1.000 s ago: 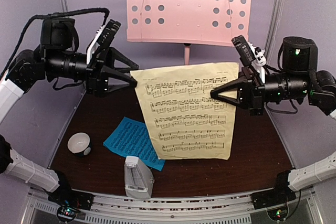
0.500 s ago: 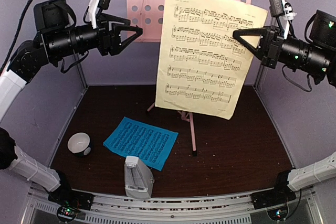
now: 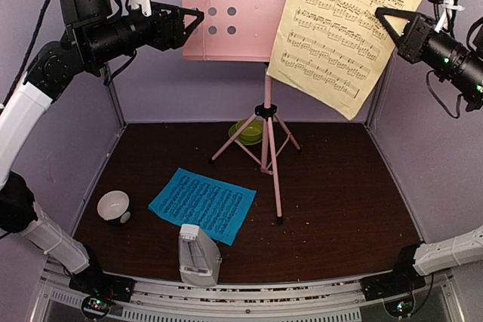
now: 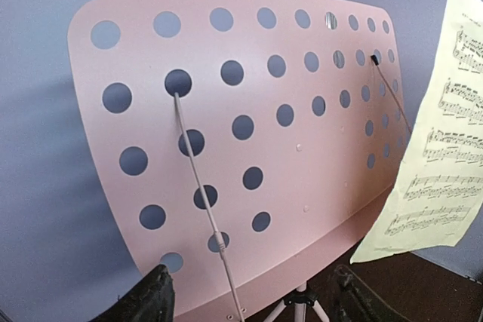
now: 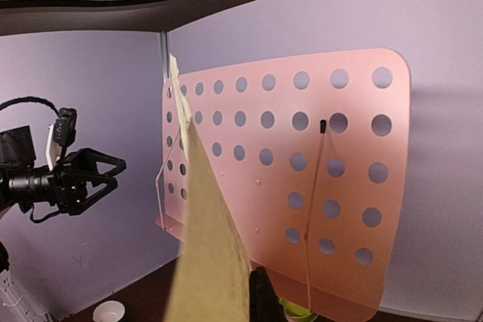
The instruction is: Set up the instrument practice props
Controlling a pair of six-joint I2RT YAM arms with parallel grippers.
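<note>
The pink music stand [image 3: 238, 9] stands on its tripod legs [image 3: 266, 137] at the back of the table. My right gripper [image 3: 383, 19] is shut on the right edge of the yellow sheet-music page [image 3: 339, 32] and holds it high, in front of the panel's right side. The right wrist view shows the page [image 5: 207, 262] edge-on against the panel [image 5: 302, 186]. My left gripper [image 3: 192, 20] is open and empty at the panel's left edge; its wrist view faces the panel [image 4: 249, 133]. The blue page [image 3: 202, 205] lies flat at front left. The metronome [image 3: 198, 256] stands at the front edge.
A green bowl on a saucer [image 3: 249, 132] sits behind the tripod. A small white-and-black bowl [image 3: 115, 207] sits at the front left. Purple walls with metal posts [image 3: 381, 88] close in the back and sides.
My right gripper has lifted the yellow page up and to the right, uncovering the tripod and green bowl. My left gripper has let go of the page and risen to the panel's left edge.
</note>
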